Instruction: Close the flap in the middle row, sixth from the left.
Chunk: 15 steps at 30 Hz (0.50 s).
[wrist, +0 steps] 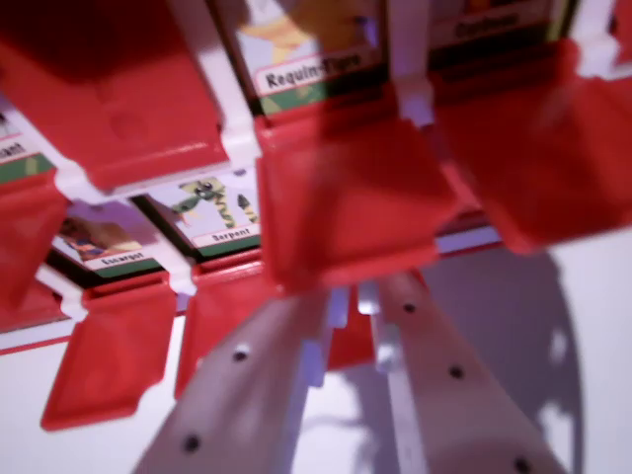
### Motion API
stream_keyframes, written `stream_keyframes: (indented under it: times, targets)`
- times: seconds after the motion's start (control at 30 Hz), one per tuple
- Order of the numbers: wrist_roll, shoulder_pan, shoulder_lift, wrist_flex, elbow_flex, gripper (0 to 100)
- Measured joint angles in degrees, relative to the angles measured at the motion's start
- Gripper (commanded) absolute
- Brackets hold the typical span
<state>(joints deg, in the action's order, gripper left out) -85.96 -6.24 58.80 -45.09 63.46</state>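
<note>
While pressing in from below, sits right under the red flap, gripper fingers slightly parted with the flap's lower edge at their tips; cannot tell whether pinched. Looks mid-approach, flap still raised beside the Serpent card. Next calls for pushing it over on its hinge.

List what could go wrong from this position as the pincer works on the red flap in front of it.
1. The pincer sits under the lower edge of the central red flap, whose neighbours crowd both sides; the lower flap by the white left finger could get nudged too.
2. The picture is blurred and the flap hides the fingertips, so contact cannot be confirmed.
3. Pushing off-centre might twist the flap rather than shut it over its card.
</note>
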Motion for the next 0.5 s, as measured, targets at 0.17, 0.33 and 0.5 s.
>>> stream_keyframes:
  times: [0.17, 0.33, 0.5]
  targets:
    - [0.0, 0.35, -1.85, 1.58, -1.49, 0]
    - [0.0, 0.53, -2.81, 3.69, -2.29, 0]
    - [-0.09, 0.53, -2.81, 7.56, -2.37, 0]
